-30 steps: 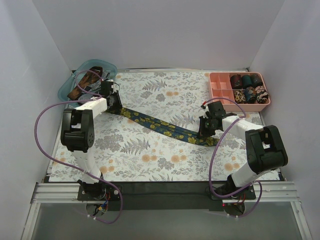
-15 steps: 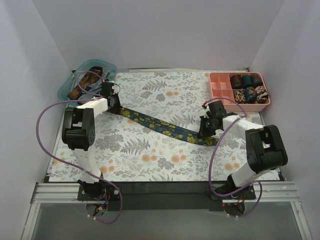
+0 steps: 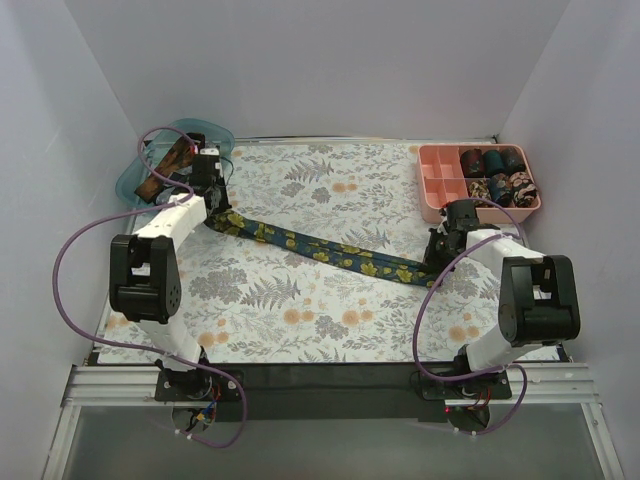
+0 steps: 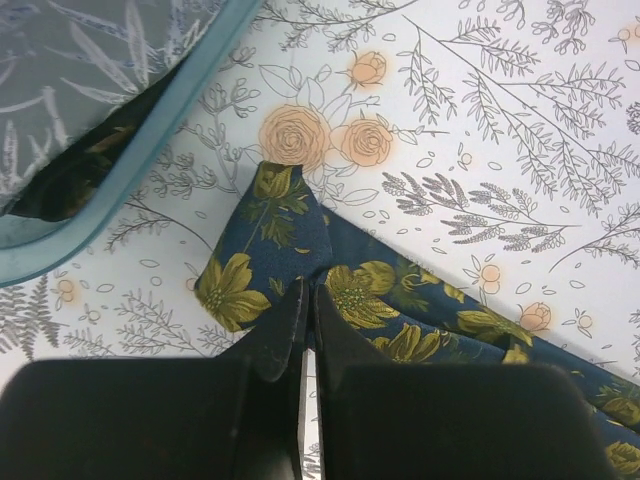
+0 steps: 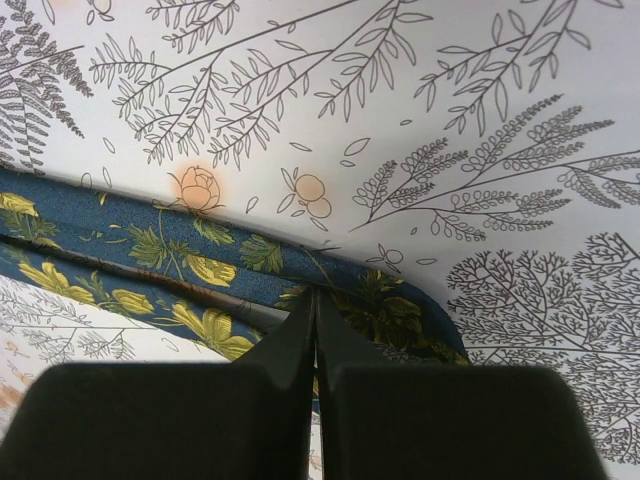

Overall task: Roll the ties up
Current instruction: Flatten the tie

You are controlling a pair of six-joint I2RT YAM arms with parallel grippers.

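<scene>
My left pincer [image 3: 213, 215] is pressed together on one end of the navy tie [image 3: 320, 250], at about 9 to 10 o'clock on the table [image 3: 330, 190]. In my left wrist view the fingers [image 4: 265, 340] meet tip to tip with the blue, yellow-flowered cloth nipped between them. The tie's pointed tip lies just beyond them at 12 o'clock, held up off the flowered table cover, and the rest of the cloth bunches in folds toward 4 o'clock.

My right pincer [image 3: 438, 262] is pinched shut on the other end of the same tie, at about 3 to 4 o'clock on the table. In my right wrist view the two black tips close on the edge of the cloth, which runs off toward 9 o'clock as two bands side by side.

Between my pincers the tie stretches in one long slant across the middle of the table. I cannot tell whether its middle touches the cover.

A blue bin [image 3: 128, 180] sits in the 10 to 11 o'clock corner, just beyond my left pincer, with a brown tie [image 3: 172, 160] in it. A pink tray [image 3: 437, 180] sits in the 1 to 2 o'clock corner, near my right pincer but apart from it, with rolled ties [image 3: 497, 160] in the compartments on its 3 o'clock side.
</scene>
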